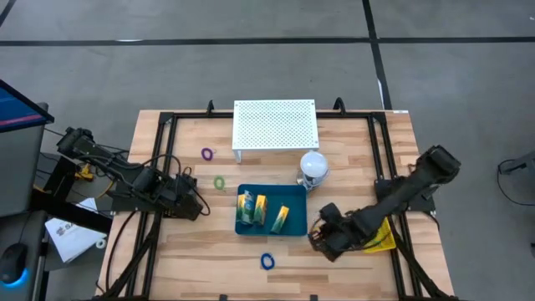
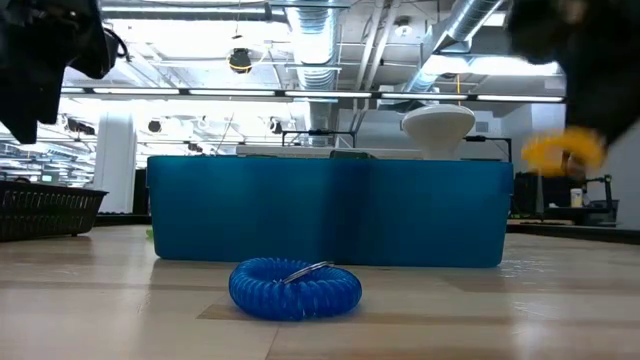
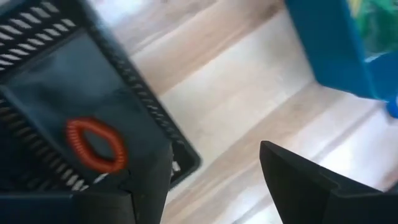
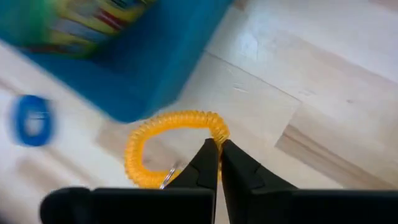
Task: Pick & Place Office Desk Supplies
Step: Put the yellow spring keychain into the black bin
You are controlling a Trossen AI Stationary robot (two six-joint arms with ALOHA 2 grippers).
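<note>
Yellow coiled plastic loop point(image 4: 163, 147) is pinched between my right gripper point(image 4: 218, 163) fingers, which are pressed together on its coil beside its metal ring; the loop hangs just off the near corner of the blue plastic tray point(image 1: 251, 227), which sits to that gripper's left. Green-and-yellow packets point(image 1: 261, 208) lie inside the tray. Blue coiled loop point(image 1: 267, 261) rests on the wooden table point(image 1: 351, 142) to the left of my right gripper, in front of the tray. My left gripper point(image 3: 214, 171) hovers with fingers spread, holding nothing, over bare wood beside a black mesh basket point(image 3: 62, 93); a red coiled loop point(image 3: 95, 144) lies in that basket. Green loop point(image 1: 219, 182) and purple loop point(image 1: 206, 154) lie on the table beyond my left gripper.
</note>
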